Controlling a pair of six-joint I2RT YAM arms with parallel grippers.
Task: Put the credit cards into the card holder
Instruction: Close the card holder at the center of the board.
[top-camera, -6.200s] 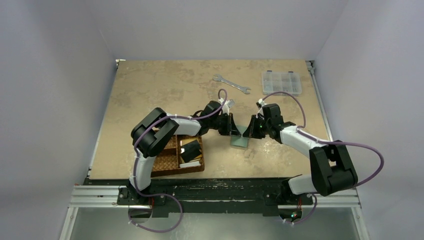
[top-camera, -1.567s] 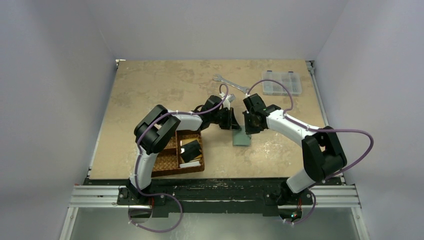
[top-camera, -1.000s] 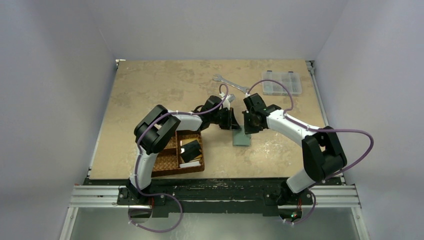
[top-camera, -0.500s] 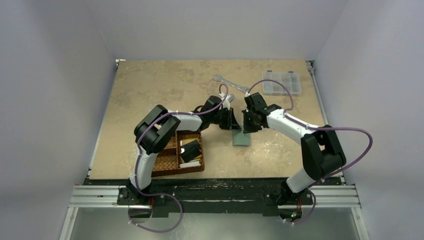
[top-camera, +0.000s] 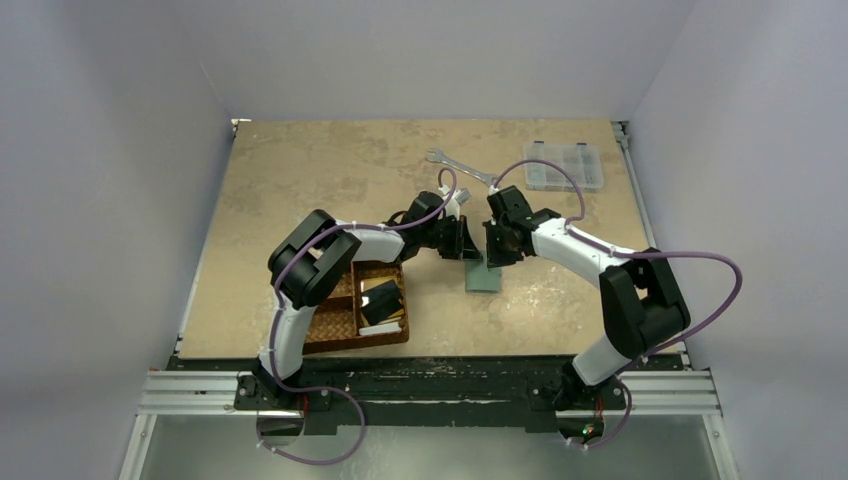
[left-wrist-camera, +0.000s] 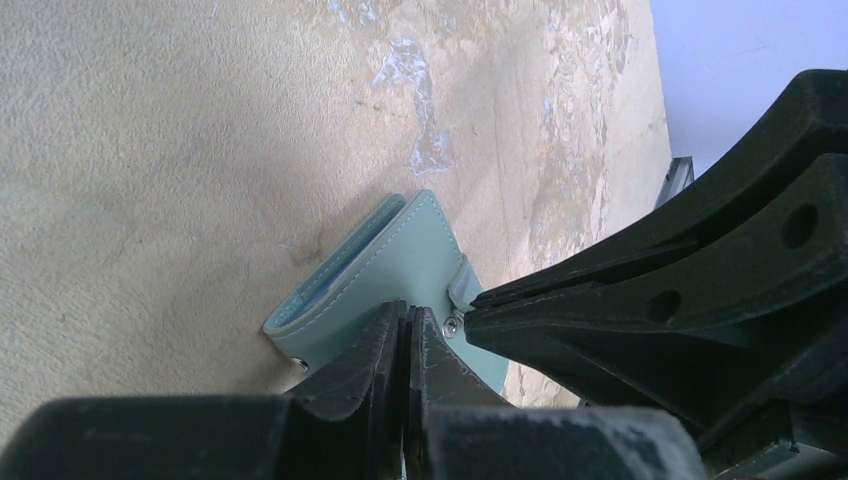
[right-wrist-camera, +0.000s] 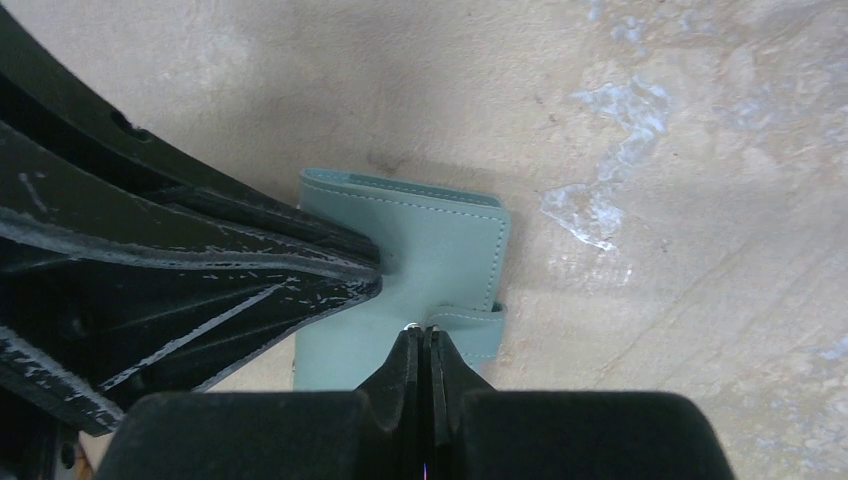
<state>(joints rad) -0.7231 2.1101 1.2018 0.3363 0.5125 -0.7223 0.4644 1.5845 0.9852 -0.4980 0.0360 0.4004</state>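
The card holder (right-wrist-camera: 440, 245) is a pale grey-green wallet, folded shut and lying flat on the tan table (top-camera: 300, 180), near the middle and just right of the basket. It has stitched edges, and a little blue-grey lining shows at its open side in the left wrist view. A short strap (right-wrist-camera: 472, 322) wraps over one edge and carries a small metal snap (left-wrist-camera: 453, 323). No brand or lettering can be made out on its cover.

The left gripper (left-wrist-camera: 405, 318) has its fingers pressed together with no gap. The tips are down on the wallet's face, right beside the snap. The right gripper (right-wrist-camera: 420, 340) is also closed tight, with its tips at the inner end of the strap. Whether it pinches the strap or only touches it cannot be told. The two grippers meet over the wallet from opposite sides, almost tip to tip.

The cards sit in the right-hand compartment of the brown woven basket (top-camera: 335, 330). There is a black card (top-camera: 381, 297) on top, a white card (top-camera: 380, 328) nearer the front, and an orange-yellow card (top-camera: 392, 319) showing as a thin edge between them. Any print on them is too small to read.

At the far side of the table lie a metal wrench (top-camera: 462, 168) and, to its right, a clear plastic box (top-camera: 563, 165) with compartments.
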